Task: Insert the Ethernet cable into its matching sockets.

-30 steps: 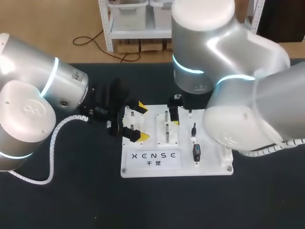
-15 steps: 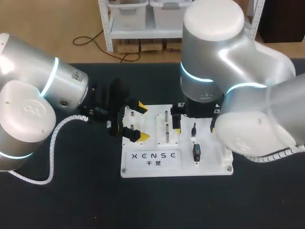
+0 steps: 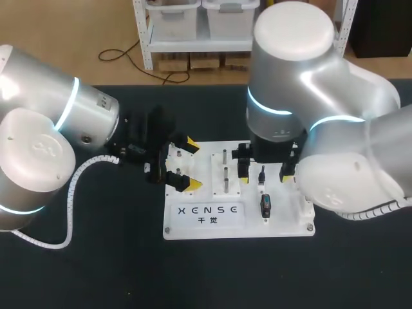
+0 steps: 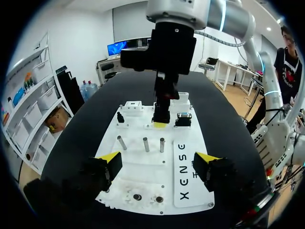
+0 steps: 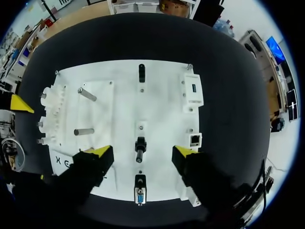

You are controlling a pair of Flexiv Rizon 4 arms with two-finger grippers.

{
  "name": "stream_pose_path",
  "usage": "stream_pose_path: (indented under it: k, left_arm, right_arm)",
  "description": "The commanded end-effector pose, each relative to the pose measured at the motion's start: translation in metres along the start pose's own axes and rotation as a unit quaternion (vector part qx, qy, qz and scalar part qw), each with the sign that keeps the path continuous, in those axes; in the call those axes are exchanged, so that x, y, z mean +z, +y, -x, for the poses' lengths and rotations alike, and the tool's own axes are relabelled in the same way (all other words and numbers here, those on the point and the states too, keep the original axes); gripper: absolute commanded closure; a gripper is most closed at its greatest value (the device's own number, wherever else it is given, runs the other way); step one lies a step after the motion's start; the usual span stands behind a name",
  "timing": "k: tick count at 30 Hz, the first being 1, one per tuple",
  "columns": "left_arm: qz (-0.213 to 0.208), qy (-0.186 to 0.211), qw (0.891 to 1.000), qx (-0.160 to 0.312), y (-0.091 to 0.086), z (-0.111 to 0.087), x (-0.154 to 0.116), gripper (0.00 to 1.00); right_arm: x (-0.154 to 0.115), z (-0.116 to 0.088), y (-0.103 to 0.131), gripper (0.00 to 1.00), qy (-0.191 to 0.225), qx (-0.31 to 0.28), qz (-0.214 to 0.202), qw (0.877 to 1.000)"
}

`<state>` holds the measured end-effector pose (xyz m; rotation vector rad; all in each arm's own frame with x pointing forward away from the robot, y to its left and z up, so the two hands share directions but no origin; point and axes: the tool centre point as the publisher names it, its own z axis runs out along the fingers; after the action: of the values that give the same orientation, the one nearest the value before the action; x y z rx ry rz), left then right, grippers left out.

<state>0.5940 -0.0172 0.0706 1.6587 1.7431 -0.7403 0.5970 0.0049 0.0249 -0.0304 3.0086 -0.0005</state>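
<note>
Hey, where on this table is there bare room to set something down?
Bare: the black table along its near edge, in front of the white board. Crowded: the board itself, with pegs and plugs on it, the left arm at its left side and the right arm over its middle.

Bright, even overhead light; soft shadows.
</note>
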Motion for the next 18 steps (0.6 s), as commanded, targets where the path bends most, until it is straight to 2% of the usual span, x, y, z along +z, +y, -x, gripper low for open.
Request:
stream_pose_path:
  k: [1,6,8,9,10,18]
  left_arm:
    - [-0.001,0.003,1.0,-0.001,0.0009,0.0007,0.0007,0.0]
    - [-0.001,0.003,1.0,-0.001,0.0009,0.0007,0.0007,0.0]
    - [-0.001,0.003,1.0,-0.001,0.0009,0.0007,0.0007,0.0]
    - [-0.001,0.003,1.0,-0.001,0.0009,0.0007,0.0007,0.0]
    - [-0.001,0.003,1.0,-0.001,0.0009,0.0007,0.0007,0.0]
    - [-0.001,0.003,1.0,-0.001,0.0009,0.0007,0.0007,0.0]
  right_arm:
    - [0.0029,0.001,-0.0018,0.55,-0.002,-0.001,0.004,1.0]
    - [0.0052,0.0034,-0.0018,0.71,-0.003,-0.005,0.007,1.0]
    - [0.0057,0.0038,-0.0016,0.85,-0.003,-0.007,0.008,1.0]
    - [0.0058,0.0039,-0.0016,0.96,-0.003,-0.008,0.008,1.0]
    - [0.0063,0.004,-0.0013,1.0,-0.002,-0.009,0.01,1.0]
    - [0.007,0.0045,0.0004,1.0,0.001,-0.016,0.016,1.0]
